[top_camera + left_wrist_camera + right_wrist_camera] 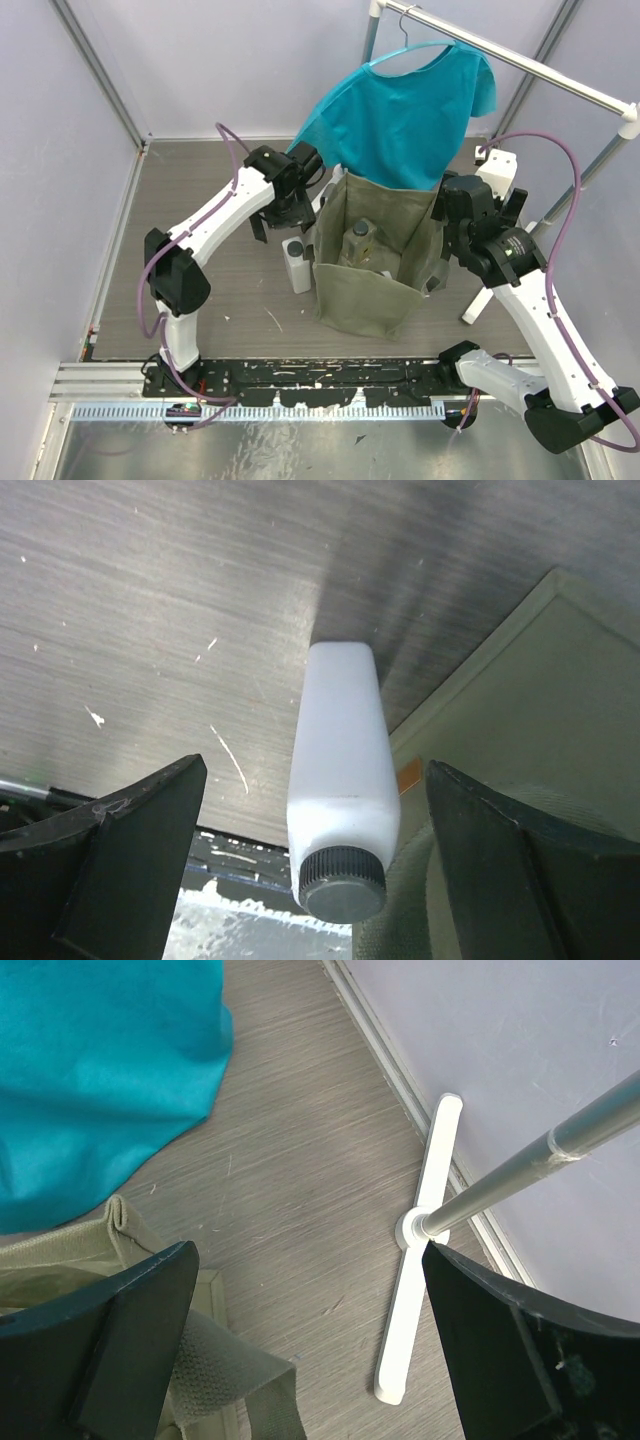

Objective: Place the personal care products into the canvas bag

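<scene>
The left gripper [288, 208] is hovering with its jaws spread wide and holding nothing, directly over a white bottle [298, 262]. The bottle is standing upright on the table [220, 290], cap up, just left of the canvas bag [365, 295]. Its long axis is pointing up between the fingers, so a straight descent looks right. The left arm is nearer. The right gripper [447, 222], also released, is waiting at the bag's right rim.
</scene>
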Tool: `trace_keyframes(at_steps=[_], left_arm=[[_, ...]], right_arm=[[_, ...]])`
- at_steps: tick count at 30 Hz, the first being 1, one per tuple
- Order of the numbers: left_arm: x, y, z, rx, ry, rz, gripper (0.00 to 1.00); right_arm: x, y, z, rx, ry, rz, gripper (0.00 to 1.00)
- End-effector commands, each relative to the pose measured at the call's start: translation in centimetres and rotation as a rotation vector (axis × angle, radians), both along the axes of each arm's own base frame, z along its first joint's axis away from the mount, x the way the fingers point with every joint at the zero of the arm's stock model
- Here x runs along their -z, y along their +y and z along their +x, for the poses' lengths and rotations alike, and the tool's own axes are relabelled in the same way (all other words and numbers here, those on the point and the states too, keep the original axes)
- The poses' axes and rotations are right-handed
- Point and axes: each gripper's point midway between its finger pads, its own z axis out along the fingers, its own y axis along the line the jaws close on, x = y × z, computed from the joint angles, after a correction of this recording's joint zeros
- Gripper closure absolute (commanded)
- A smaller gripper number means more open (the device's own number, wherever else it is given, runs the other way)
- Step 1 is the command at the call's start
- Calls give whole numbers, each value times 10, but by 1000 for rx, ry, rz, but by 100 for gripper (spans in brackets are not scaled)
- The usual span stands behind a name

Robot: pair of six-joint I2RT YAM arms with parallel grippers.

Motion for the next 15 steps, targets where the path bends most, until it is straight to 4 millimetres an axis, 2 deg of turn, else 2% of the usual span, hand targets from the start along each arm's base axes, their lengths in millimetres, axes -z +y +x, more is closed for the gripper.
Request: trace_keyframes(at_steps=[1,9,15], left_arm=[[8,-3,-17,17,72,-42,2],[17,-16,-33,40,89,-76,2],[31,-25,-45,40,121,-97,2]], right_arm=[[-9,-5,0,28,-46,6,0],[-6,0,4,11,-29,11,0],[-5,3,5,-7,-15,13,0]])
